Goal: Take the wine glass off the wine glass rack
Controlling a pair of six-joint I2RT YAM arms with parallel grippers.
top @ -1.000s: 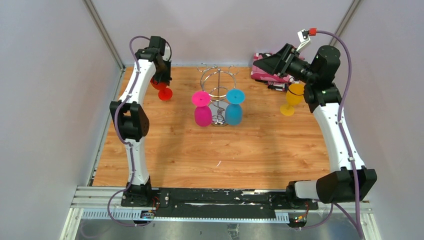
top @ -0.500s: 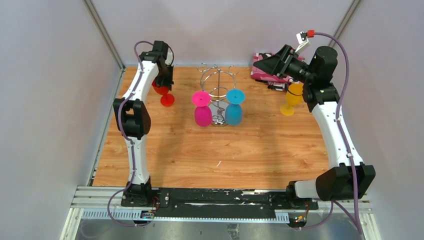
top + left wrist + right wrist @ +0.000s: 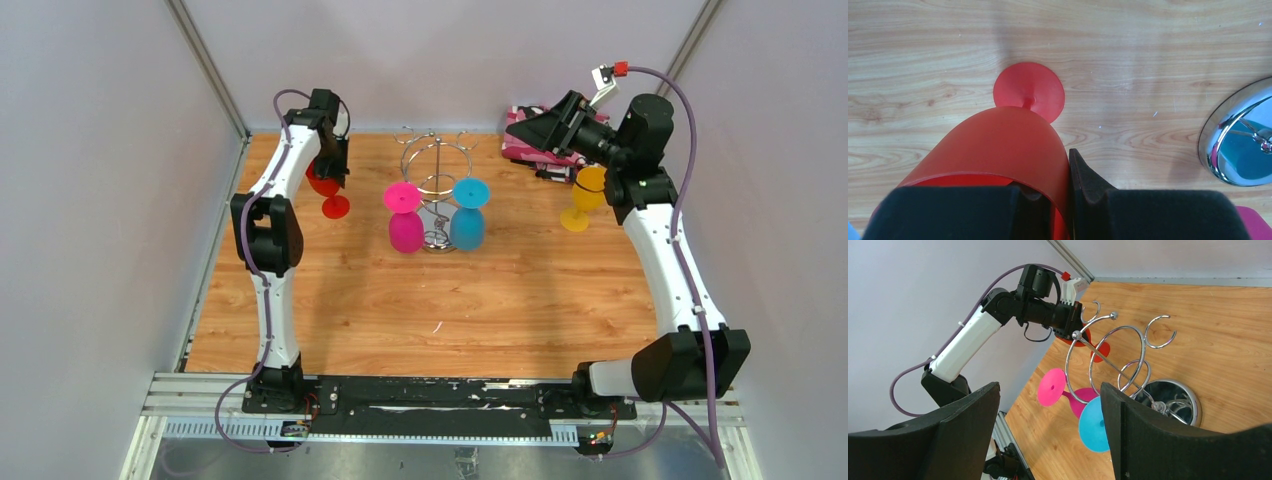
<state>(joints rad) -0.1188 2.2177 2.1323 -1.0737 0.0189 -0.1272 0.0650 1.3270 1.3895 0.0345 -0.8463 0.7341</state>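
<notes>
LEFT ARM LOWERS GLASS: The left gripper [image 3: 1050, 182] is clamped on the rim of a translucent red plastic wine glass [image 3: 998, 145], one finger inside the bowl and one outside. It holds the glass tilted near the left edge of the wooden table [image 3: 400, 310], well apart from the shiny chrome wire wine glass rack [image 3: 437, 185] at back centre. A pink wine glass [image 3: 404, 228] and a blue wine glass [image 3: 467, 225] hang upside down from the rack's hooks, while the right gripper [image 3: 1048, 435], raised beside a standing yellow wine glass [image 3: 584, 195], has its jaws spread wide with nothing between them.
</notes>
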